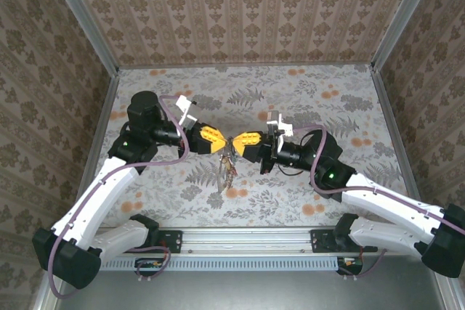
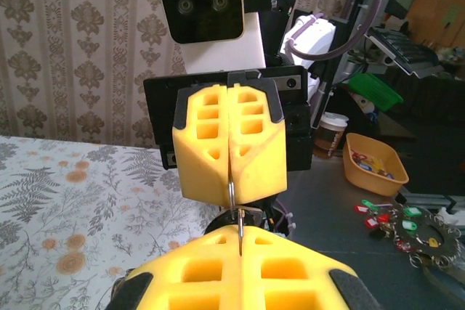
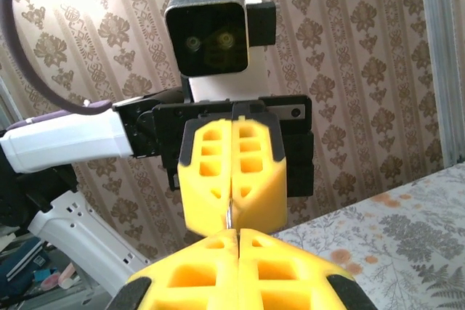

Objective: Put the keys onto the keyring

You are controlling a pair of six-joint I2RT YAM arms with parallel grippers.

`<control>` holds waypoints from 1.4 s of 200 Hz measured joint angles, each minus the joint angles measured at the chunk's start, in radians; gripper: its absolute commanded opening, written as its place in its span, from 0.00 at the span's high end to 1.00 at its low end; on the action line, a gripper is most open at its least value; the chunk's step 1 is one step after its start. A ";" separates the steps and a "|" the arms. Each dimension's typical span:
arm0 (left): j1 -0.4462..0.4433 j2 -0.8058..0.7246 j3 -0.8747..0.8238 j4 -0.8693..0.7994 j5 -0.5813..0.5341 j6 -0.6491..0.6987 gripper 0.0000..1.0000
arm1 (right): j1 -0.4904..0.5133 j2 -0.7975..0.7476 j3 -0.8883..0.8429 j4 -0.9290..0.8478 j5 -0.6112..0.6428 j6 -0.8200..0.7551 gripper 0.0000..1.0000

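Top: keyring (image 1: 229,153), thin dark loop w/ small keys (image 1: 227,172) dangling, hangs just under the spot where L pincer (image 1: 222,139) & R pincer (image 1: 240,142) meet tip to tip, both clenched on it. L wrist: keyring edge-on, thin grey wire nipped betw both yellow tips. R wrist: wire sliver at shut tips

white links and black joints make up the left arm (image 1: 94,201) and right arm (image 1: 385,208). a mauve cable (image 2: 356,33) runs along each, and a green light (image 1: 122,144) glows on a black joint. the left gripper (image 1: 224,139) and right gripper (image 1: 236,140) have yellow block fingers (image 2: 261,157) with square cut-outs, in black mounts. each wrist camera (image 2: 200,1) is a black square face with two lenses on a white body.
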State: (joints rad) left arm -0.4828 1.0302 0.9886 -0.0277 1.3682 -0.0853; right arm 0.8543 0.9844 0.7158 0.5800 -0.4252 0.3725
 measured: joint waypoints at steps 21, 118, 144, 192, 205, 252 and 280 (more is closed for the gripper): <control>0.021 0.016 0.026 -0.059 0.034 0.054 1.00 | 0.025 -0.038 -0.035 0.006 0.031 0.007 1.00; 0.082 0.026 0.081 -0.229 0.076 0.199 1.00 | 0.163 -0.028 -0.077 0.129 0.276 -0.069 1.00; 0.099 0.026 0.081 -0.232 0.088 0.209 1.00 | 0.185 0.009 -0.077 0.130 0.277 -0.093 1.00; 0.105 0.023 0.106 -0.303 0.131 0.263 1.00 | 0.201 0.017 -0.076 0.137 0.277 -0.127 1.00; 0.105 0.023 0.116 -0.322 0.140 0.280 1.00 | 0.200 0.017 -0.076 0.139 0.280 -0.136 1.00; 0.105 0.021 0.118 -0.358 0.152 0.311 1.00 | 0.201 0.036 -0.055 0.158 0.281 -0.159 1.00; 0.105 0.021 0.118 -0.371 0.152 0.318 1.00 | 0.201 0.063 -0.031 0.179 0.281 -0.167 1.00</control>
State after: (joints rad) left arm -0.3779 1.0515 1.1069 -0.3985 1.5204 0.2329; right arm 1.0550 1.0473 0.6853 0.7593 -0.1440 0.2058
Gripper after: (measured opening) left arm 0.045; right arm 0.064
